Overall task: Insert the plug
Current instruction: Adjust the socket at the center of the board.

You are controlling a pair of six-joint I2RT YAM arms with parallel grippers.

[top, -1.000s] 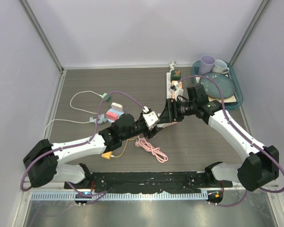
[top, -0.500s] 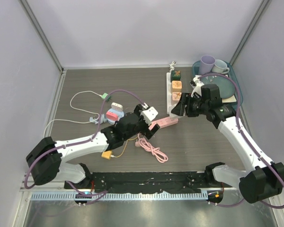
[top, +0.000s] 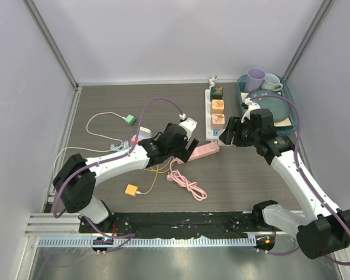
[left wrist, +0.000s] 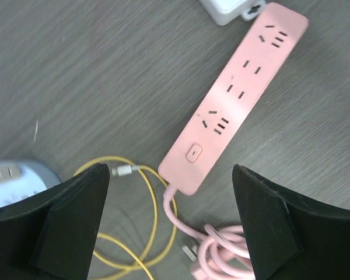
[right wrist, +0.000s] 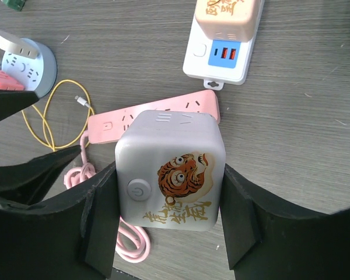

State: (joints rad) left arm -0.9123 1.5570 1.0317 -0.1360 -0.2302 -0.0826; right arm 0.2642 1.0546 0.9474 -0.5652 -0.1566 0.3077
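Left wrist: left pincer (left wrist: 169,192) is gaping, pink strip (left wrist: 233,99) lying on the table at 1 o'clock; right pincer (right wrist: 166,181) is clamping the cube plug (right wrist: 175,146) for insertion.

The bench (left wrist: 76,70) shows a matt, grey-brown wood grain with fine streaks. The pink power strip (left wrist: 233,99) is smooth plastic with a soft satin sheen. The cube plug (right wrist: 170,169) is smooth white plastic, faintly glossy, bearing a printed tiger. The fingers (right wrist: 245,227) look like matt black plastic.

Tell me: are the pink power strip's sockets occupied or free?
Free. In the left wrist view every socket on the pink power strip lies bare; nothing is plugged in.
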